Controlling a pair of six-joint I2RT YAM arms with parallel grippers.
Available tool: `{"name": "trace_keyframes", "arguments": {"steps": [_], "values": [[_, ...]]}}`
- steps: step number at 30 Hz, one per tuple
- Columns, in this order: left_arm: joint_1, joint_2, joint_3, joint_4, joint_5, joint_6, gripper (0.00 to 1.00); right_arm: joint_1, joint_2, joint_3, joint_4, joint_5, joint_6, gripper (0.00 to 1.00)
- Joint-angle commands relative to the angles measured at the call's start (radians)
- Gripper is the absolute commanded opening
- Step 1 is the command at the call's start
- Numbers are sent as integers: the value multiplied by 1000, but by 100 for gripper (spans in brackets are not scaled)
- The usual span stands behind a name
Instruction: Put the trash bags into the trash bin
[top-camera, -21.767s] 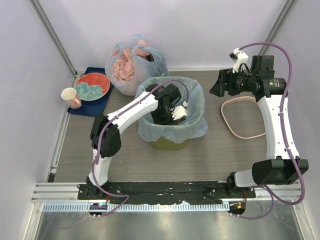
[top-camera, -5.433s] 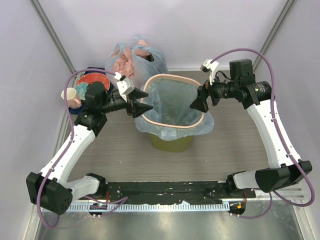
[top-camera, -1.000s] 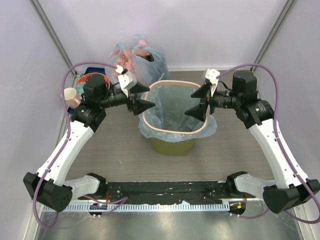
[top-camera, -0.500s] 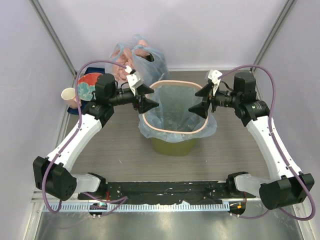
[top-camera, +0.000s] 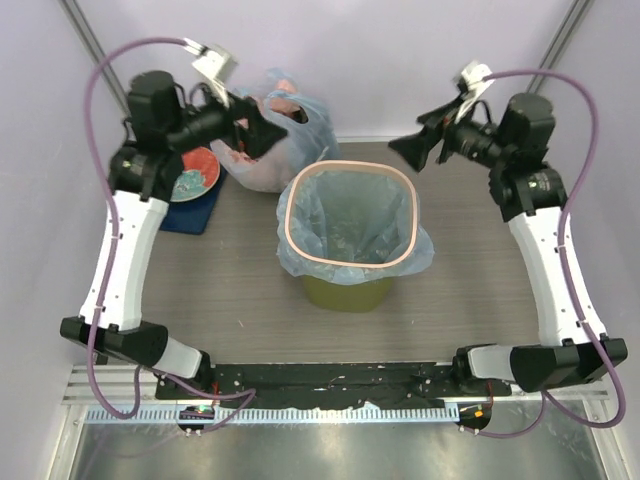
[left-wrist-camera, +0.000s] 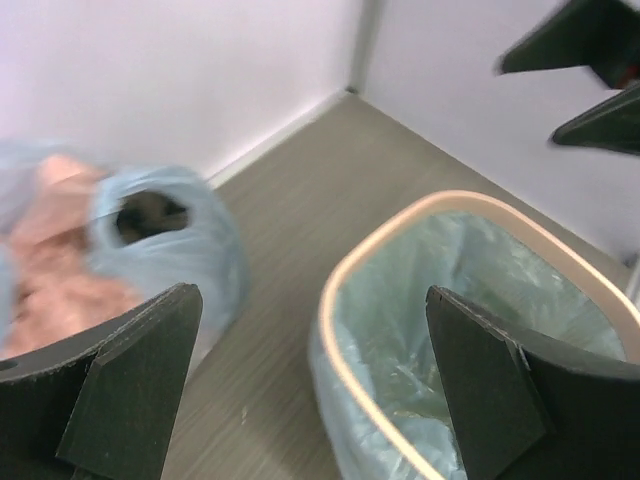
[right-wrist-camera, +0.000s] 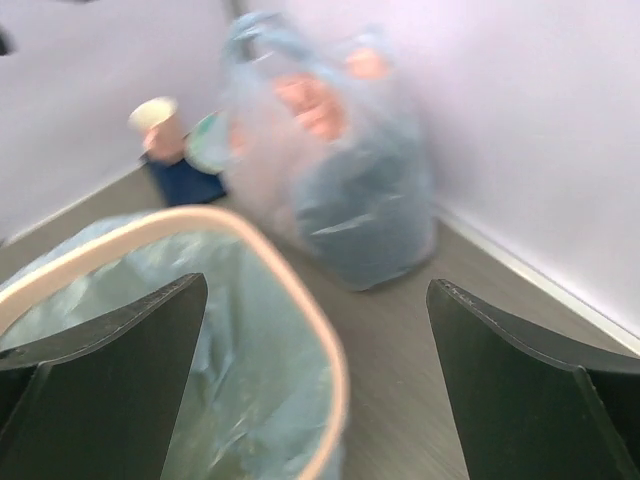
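Observation:
The olive-green trash bin (top-camera: 345, 291) stands mid-table. The light-blue trash bag (top-camera: 350, 220) lines it, its edge folded out over the top and held by the pinkish-beige rim ring (top-camera: 290, 215). The bag and ring also show in the left wrist view (left-wrist-camera: 470, 300) and the right wrist view (right-wrist-camera: 150, 320). My left gripper (top-camera: 262, 127) is open and empty, raised high at the back left, apart from the bin. My right gripper (top-camera: 418, 145) is open and empty, raised high at the back right.
A knotted blue bag with pink lumps (top-camera: 272, 135) sits against the back wall, behind the bin. A red plate (top-camera: 197, 170) lies on a dark blue mat (top-camera: 190, 212) at the left. A cup (right-wrist-camera: 157, 122) shows in the right wrist view.
Both grippers have lifted up and pulled outward away from the bin's rim, the left to the back left, the right to the back right. The bin, bag and ring stay put.

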Motion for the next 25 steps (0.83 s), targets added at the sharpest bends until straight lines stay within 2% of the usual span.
{"name": "trace_keyframes", "arguments": {"steps": [1, 2, 4, 5, 7, 10, 11, 13, 19, 25], "values": [[148, 91, 189, -433, -131, -103, 100, -137, 61, 99, -32, 185, 178, 99], [182, 95, 208, -463, -177, -105, 100, -201, 70, 97, -57, 185, 172, 99], [208, 85, 193, -529, -312, -91, 100, -231, 88, 72, -153, 253, 122, 99], [223, 77, 152, -545, -364, -85, 100, -252, 91, 52, -183, 280, 47, 99], [231, 33, 73, -556, -479, -59, 100, -277, 79, -51, -218, 338, 3, 99], [233, -56, -210, -486, -563, -33, 100, -303, 50, -196, -229, 384, -55, 99], [233, -76, -262, -465, -590, -30, 100, -303, 42, -227, -231, 392, -64, 99], [234, -112, -385, -409, -610, -30, 100, -303, 25, -302, -231, 406, -86, 98], [234, -136, -540, -339, -690, -50, 100, -302, -1, -404, -231, 384, -93, 99], [231, -126, -542, -317, -704, -33, 99, -286, -47, -420, -237, 386, -109, 99]]}}
